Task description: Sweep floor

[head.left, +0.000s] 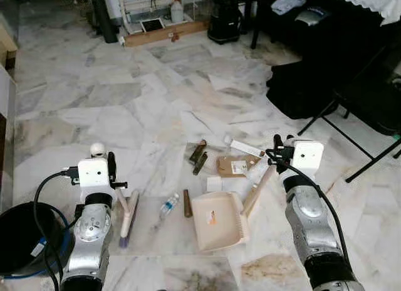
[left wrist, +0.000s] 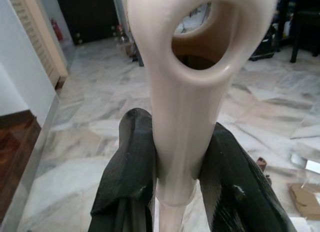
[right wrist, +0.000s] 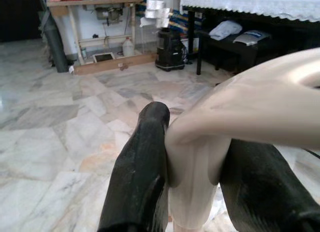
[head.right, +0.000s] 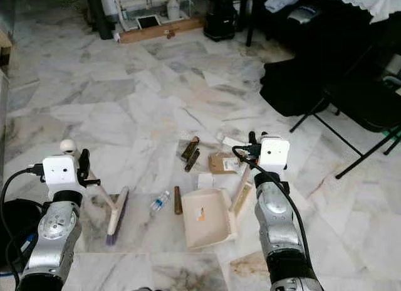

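Cream dustpan (head.left: 216,221) set on the marble floor (head.left: 125,109), its handle clamped in the right hand (right wrist: 192,192), brush (head.left: 128,217) left of the dustpan, gripped by the left hand (left wrist: 175,192), plastic bottle (head.left: 168,206) between them, cardboard scraps (head.left: 233,165) just beyond the dustpan

Brush (head.left: 128,217) left of dustpan (head.left: 218,219), bottle (head.left: 168,206) btwn them, cardboard (head.left: 234,165) behind dustpan.

Marble floor (head.left: 125,103), dark chair (head.left: 351,109)
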`<state>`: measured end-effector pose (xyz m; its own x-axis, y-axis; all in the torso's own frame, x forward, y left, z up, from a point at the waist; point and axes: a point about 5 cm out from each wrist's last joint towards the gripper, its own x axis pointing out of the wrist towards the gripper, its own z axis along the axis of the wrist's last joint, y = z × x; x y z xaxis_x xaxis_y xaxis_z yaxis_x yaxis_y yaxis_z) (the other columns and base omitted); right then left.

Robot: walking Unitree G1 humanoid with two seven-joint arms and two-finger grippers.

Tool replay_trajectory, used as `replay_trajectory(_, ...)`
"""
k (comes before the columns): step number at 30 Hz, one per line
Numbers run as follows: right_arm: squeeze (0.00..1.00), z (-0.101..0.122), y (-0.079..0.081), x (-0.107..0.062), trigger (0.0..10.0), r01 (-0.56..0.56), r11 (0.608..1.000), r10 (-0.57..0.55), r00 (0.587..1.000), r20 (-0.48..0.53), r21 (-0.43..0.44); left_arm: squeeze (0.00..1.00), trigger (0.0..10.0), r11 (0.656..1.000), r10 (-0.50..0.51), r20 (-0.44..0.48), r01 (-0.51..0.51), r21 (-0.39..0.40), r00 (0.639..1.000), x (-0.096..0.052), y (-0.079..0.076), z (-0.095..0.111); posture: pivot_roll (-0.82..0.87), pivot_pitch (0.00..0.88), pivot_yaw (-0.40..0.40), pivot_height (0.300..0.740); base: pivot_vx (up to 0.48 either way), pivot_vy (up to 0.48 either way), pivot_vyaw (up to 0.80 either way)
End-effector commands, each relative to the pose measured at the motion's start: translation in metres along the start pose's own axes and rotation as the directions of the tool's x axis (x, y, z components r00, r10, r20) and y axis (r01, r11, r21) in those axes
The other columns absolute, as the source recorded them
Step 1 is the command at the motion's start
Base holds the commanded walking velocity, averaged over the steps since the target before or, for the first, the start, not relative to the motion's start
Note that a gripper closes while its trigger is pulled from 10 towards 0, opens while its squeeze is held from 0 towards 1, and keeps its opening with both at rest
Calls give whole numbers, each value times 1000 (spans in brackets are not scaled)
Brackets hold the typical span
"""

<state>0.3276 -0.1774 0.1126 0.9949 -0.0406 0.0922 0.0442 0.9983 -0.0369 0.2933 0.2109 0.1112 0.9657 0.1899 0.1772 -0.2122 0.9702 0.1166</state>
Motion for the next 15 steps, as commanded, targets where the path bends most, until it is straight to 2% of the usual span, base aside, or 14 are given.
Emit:
replay_trajectory(1,0,12,1,3,10000,3,1000,-3,998,55,8,0,10000,1000,10,51,-11,8,999,2,4,9,30,128,29,740,0,247,0)
replay_trajectory(11,0,12,-2,3,10000,23,1000,-23,998,50,15,0,10000,1000,8,49,-8,7,999,2,4,9,30,128,29,740,0,287,0)
replay_trajectory(15,0,11,-5,4,10000,35,999,-36,999,40,22,0,10000,1000,9,49,-9,7,999,2,5,9,30,127,30,740,0,315,-645)
